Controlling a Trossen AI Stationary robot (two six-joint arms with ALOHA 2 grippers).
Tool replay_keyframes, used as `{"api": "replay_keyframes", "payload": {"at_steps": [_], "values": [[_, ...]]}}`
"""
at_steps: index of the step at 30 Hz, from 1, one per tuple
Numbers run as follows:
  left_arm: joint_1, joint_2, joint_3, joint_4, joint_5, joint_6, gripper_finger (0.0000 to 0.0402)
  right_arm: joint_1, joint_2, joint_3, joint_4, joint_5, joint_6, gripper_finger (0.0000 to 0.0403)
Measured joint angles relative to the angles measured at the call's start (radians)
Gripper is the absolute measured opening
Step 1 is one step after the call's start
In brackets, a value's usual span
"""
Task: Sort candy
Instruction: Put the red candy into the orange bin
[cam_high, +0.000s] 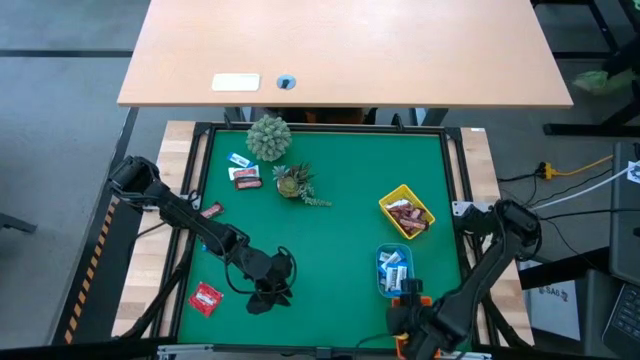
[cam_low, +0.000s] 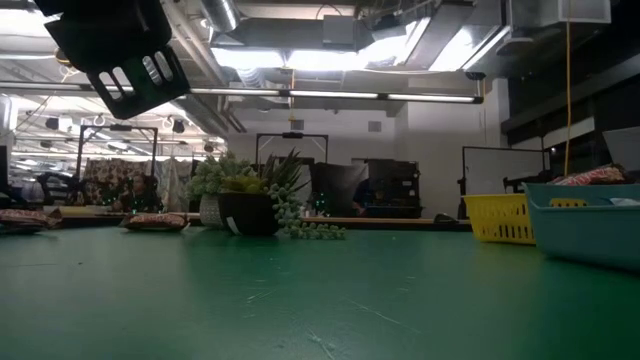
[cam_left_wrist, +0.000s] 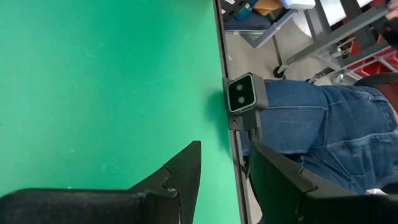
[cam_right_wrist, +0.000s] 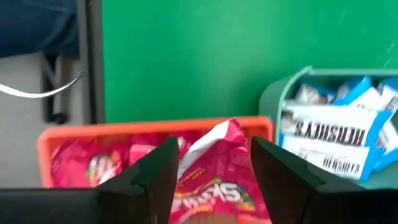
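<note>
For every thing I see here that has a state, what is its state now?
left gripper: open, empty, over the green mat.
right gripper: open around a red packet, over the orange tray.
yellow tray: holds maroon mini bars.
blue tray: holds blue-and-white candies.
loose red packet: unsorted, on the mat.

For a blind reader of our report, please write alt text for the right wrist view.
The right gripper hangs open over an orange tray full of red candy packets. Beside it stands a blue tray of blue-and-white wrappers on the green mat.
</note>
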Motion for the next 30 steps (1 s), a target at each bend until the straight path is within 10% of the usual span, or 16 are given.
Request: {"api": "replay_keyframes", "payload": {"at_steps": [13,24,30], "values": [[0.000,0.000,0.000,0.000,-0.016,0.000,0.0130,-0.040,0.037,0.000,0.045,0.145,-0.080,0.0200],[0.000,0.000,0.000,0.000,-0.016,0.000,0.0131,-0.043,0.029,0.001,0.005,-0.290,-0.082,0.0200],[0.000,0.000,0.000,0.000,-0.016,0.000,0.0130,-0.043,0.029,0.001,0.015,-0.351,-0.074,0.0200]]}}
